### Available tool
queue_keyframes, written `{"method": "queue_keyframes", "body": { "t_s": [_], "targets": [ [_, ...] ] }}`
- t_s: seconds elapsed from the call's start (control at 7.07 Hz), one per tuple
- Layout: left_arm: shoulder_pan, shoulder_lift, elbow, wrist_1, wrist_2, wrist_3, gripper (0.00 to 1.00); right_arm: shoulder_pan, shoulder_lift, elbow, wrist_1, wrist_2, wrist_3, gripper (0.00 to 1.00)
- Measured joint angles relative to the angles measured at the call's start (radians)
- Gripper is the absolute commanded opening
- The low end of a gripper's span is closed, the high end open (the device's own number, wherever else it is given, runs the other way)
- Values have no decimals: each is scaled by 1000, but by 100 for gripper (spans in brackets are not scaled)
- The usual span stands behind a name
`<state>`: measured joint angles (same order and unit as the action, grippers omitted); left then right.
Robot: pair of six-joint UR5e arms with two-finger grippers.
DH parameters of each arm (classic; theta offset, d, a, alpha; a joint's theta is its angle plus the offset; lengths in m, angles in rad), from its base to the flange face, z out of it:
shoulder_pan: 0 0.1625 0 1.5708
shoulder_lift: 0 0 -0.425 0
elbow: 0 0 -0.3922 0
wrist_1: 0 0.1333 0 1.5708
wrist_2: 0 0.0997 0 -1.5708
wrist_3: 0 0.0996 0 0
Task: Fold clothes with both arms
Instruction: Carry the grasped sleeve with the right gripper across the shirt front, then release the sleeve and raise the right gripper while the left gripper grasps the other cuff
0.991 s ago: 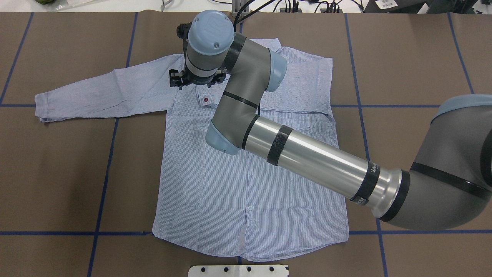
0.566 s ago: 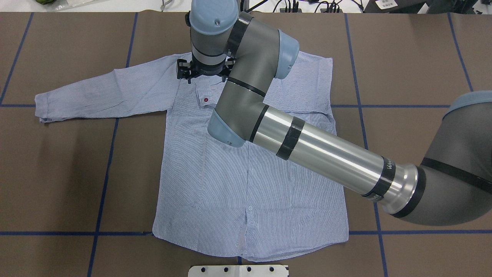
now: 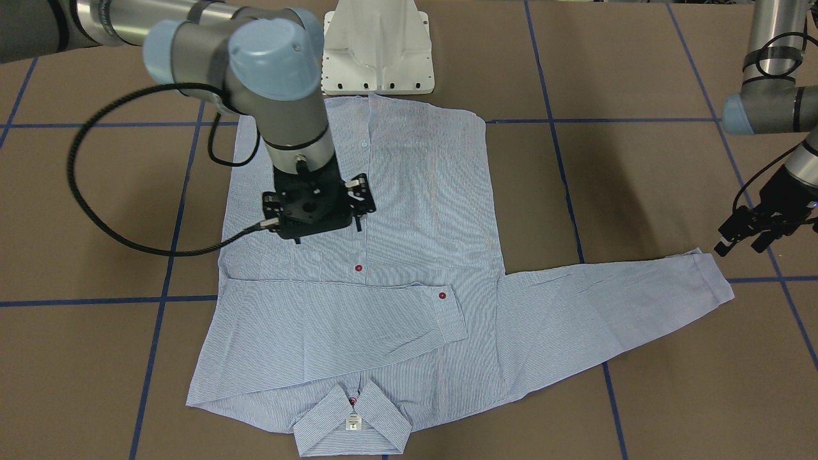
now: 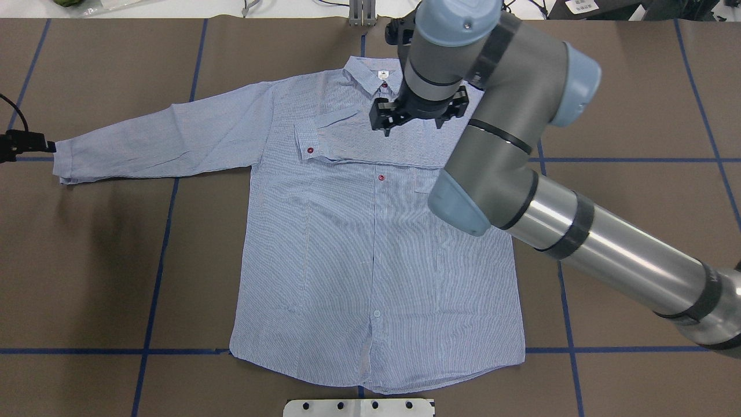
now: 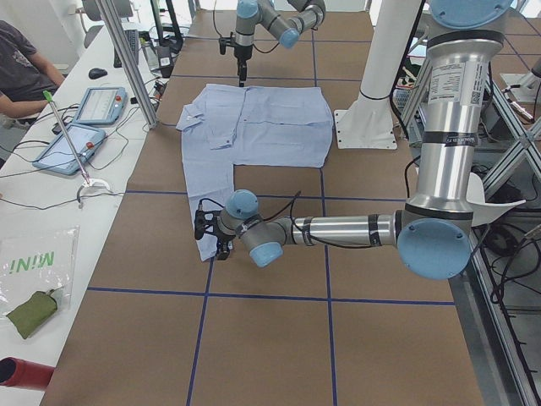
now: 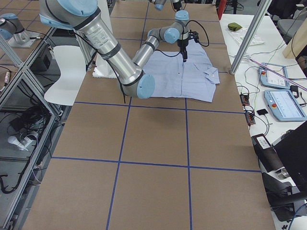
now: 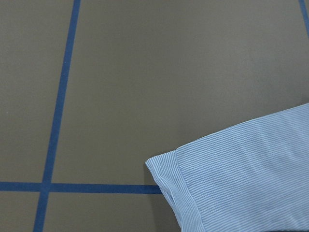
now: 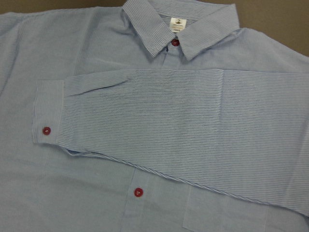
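Light blue shirt (image 4: 370,243): flat on table (image 4: 87,260), front up.
Right fingers (image 6: 184,55): over folded sleeve (image 4: 370,139); apart.
Left fingers (image 3: 725,245): apart, just beside outstretched cuff (image 3: 712,281).

The right arm (image 4: 608,255) stretches diagonally forward, wrist bent straight down. The right end effector (image 3: 317,217) points downward, and its fingers are spread apart. The left arm (image 3: 767,108) reaches forward over the table. The left end effector (image 3: 741,246) is tilted down, fingers spread apart.

Brown blue-gridded table (image 4: 87,260); striped shirt (image 4: 347,260) flat on it.
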<state>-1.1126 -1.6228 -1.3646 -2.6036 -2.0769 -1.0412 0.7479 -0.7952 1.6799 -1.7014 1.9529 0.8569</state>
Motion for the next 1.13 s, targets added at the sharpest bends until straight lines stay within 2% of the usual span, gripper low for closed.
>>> {"method": "queue_keyframes", "body": {
  "t_s": [0.14,0.42,0.71,0.99,1.13],
  "targets": [
    [16,-9,14,-5,29,-19,89,30,-72,78,-42,32,-36,100],
    [25,-37,61,-10,58,-27,76,79,-197,179,-67,72,-119,100],
    [28,-51,96,-13,85,-28,66,97,-271,231,-69,80,-165,100],
    [40,-53,115,-18,93,-29,60,100,-301,253,-68,81,-178,100],
    [51,-54,118,-19,94,-34,52,101,-306,257,-68,81,-180,100]
  ]
}}
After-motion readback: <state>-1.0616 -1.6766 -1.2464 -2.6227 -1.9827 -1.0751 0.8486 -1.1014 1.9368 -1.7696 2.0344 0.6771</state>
